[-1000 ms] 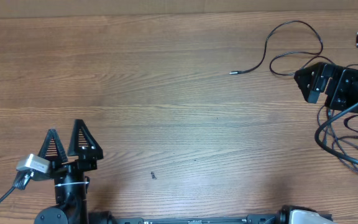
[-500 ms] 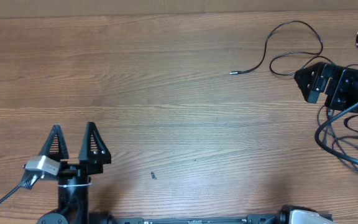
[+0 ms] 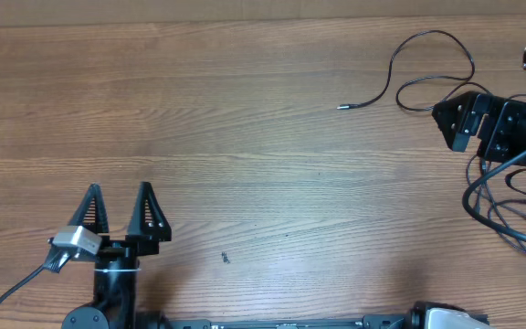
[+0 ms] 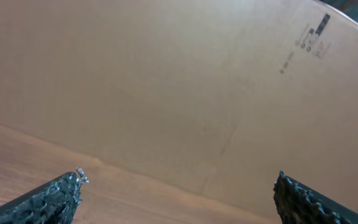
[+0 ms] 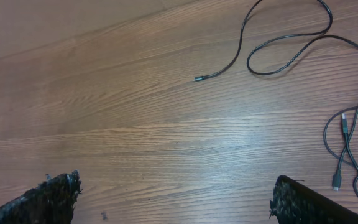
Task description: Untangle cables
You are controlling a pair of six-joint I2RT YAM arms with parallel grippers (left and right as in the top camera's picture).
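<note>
- Soft, even light covers the bench [image 3: 245, 137] in the overhead view; the wood grain reads sharp.
- The cables [image 3: 392, 68] cast only faint, thin shadows.
- The left wrist view is hazy and soft.

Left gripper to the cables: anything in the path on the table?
Nothing visible blocks it. Between the left gripper and the cables at the far right lies bare table, apart from a tiny dark speck. The right arm sits over part of the cables.
</note>
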